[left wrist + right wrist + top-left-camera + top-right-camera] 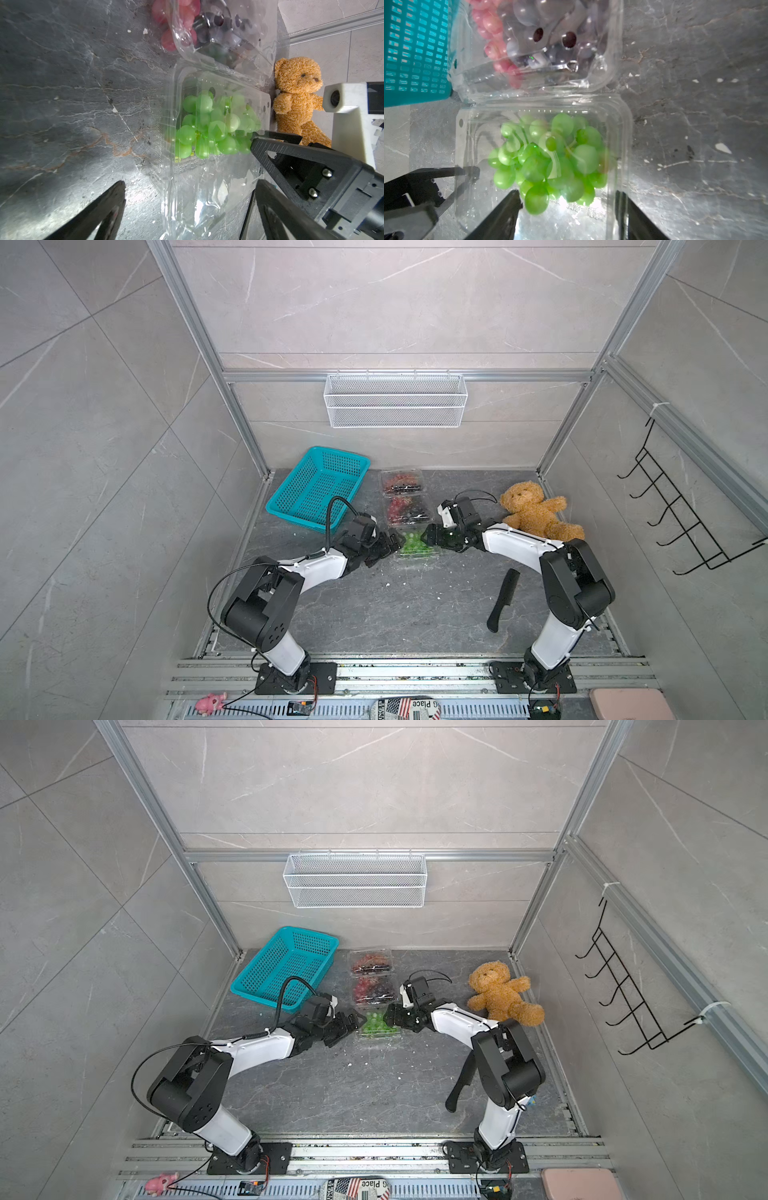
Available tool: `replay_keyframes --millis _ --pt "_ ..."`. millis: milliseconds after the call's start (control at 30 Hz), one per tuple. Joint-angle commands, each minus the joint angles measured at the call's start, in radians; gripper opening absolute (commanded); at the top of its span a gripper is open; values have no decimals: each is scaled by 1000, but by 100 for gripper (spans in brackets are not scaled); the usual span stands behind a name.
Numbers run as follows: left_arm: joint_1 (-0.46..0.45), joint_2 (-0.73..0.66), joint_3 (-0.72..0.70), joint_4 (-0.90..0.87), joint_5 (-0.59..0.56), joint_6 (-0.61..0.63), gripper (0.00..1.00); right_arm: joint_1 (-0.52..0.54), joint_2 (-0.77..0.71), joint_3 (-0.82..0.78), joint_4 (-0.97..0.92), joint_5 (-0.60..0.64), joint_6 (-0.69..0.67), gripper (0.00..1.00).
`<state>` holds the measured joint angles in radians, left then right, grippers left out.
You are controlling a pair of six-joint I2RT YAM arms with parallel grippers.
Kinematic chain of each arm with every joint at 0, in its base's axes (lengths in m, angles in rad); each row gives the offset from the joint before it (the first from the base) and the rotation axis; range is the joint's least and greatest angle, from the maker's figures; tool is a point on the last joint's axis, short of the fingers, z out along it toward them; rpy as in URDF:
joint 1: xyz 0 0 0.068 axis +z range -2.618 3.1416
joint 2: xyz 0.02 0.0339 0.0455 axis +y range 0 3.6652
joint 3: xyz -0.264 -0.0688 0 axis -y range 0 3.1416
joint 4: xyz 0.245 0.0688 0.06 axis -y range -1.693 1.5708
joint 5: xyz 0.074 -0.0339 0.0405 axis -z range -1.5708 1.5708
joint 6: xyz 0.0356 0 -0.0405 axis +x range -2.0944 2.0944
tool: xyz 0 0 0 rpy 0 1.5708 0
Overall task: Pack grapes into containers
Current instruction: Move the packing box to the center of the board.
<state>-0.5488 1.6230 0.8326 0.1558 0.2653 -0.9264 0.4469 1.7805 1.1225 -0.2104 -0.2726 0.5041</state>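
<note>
Grapes fill three clear containers standing in a row on the dark stone counter (395,605). The nearest container sits directly between the left jaws and the right jaws, and the other two run on beyond them toward the back wall.

A white wire basket (395,400) hangs on that wall, far beyond and above both sets of jaws. A teal basket (318,489) lies just beyond the left jaws on their outer side, close beside the middle container (608,68). A brown teddy bear (536,512) lies behind the right jaws, against that arm's outer side. A black knife-shaped object (505,599) lies well back from the right jaws.

The nearest container (172,124) holds the green grapes (550,158), seen through its clear plastic. The left jaws stand wide open at one end of it, with one finger (116,197) over bare counter, clear of the plastic. The right jaws are parted at the opposite end, with the green berries just ahead of their tips. One finger (291,149) reaches the plastic above the berries, though I cannot tell whether it presses.

The middle container holds red grapes (492,22) and dark grapes (519,12). The far container (424,481) also shows red and dark fruit. White crumbs (388,584) dot the counter behind both jaws.
</note>
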Motion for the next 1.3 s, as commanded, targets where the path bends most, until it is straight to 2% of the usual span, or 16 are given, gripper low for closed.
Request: replay_keyframes --millis 0,500,1267 --pt "14 -37 4 -1 15 23 99 9 19 31 -9 -5 -5 74" --pt "24 -66 2 -35 5 50 99 10 20 38 -28 -4 -16 79" --pt "48 -131 -10 -96 -31 88 100 -20 -36 59 -77 9 -39 99"
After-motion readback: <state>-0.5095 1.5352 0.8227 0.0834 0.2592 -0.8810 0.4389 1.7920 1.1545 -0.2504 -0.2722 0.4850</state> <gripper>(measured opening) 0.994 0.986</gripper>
